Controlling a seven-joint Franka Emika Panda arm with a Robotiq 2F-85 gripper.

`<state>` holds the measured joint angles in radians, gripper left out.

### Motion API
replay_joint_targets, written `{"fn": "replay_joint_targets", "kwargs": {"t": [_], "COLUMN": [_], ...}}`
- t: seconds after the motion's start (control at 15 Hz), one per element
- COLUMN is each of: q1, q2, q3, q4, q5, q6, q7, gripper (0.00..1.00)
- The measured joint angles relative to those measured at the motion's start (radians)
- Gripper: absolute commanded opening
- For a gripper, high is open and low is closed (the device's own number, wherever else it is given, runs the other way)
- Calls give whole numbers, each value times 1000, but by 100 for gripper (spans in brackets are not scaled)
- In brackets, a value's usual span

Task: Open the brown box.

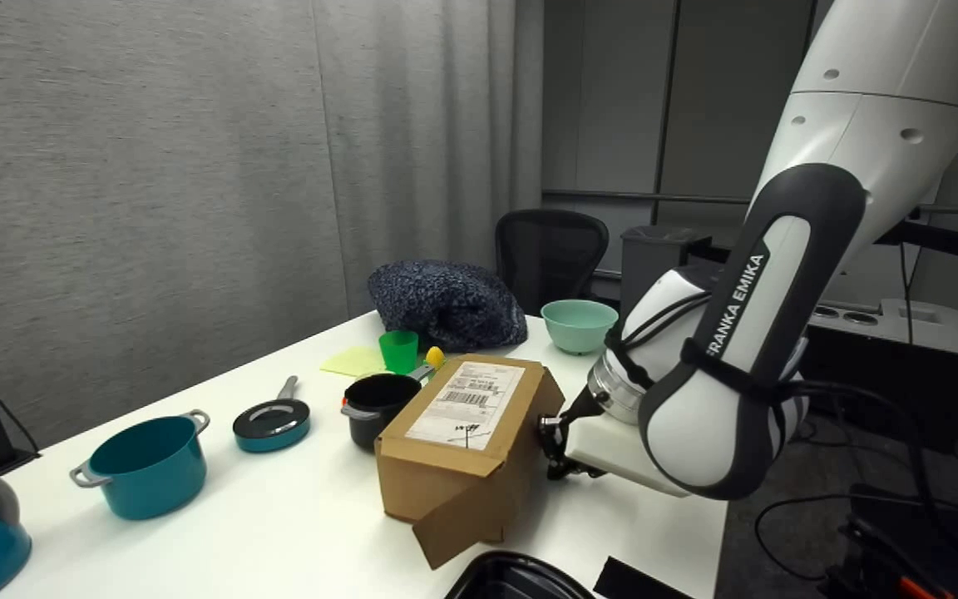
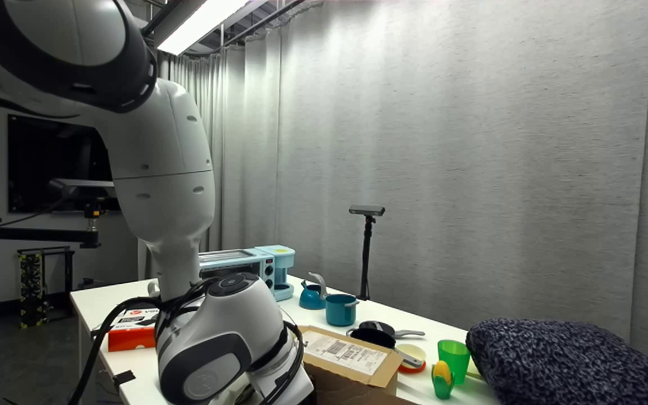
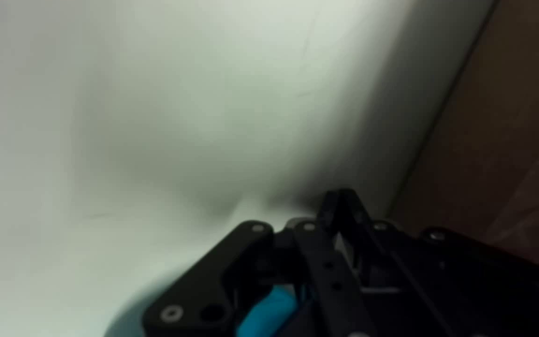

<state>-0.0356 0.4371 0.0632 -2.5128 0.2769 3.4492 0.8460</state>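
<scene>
The rectangular tan cardboard box [image 1: 450, 459] sits on the white tabletop [image 1: 279, 507], near the deep black pot with grey handles [image 1: 379, 399], and the job of opening it looks partly done at best. In an exterior view, a loose brown cardboard flap [image 1: 464, 522] angles outward at the box's near end. The top panel, bearing the white printed paper label [image 1: 466, 403], appears flat in both exterior views, and no view shows the inside, so the main part of the opening seems undone; whether tape holds the seams cannot be told. The black two-fingered gripper [image 3: 339, 193] is low beside the long side of the box facing away from the pot. In the wrist view its fingertips come together with nothing visible pinched between them, and the box's shadowed wall stands close by; whether they touch it is unclear. What is left, most likely, is to bring the fingertips up to an edge of the top panel, work under it and fold it back until the interior shows. A sideways push in place of a lift could simply slide the box towards the pot.
</scene>
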Motion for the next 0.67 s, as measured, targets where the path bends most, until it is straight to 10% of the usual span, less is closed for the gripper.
{"fn": "replay_joint_targets", "kwargs": {"t": [0.33, 0.67], "q1": [43, 207], "q2": [5, -18], "q3": [-20, -181], "q4": [6, 22], "q5": [37, 109], "q6": [7, -104], "q7": [-24, -81], "gripper": [1, 1]}}
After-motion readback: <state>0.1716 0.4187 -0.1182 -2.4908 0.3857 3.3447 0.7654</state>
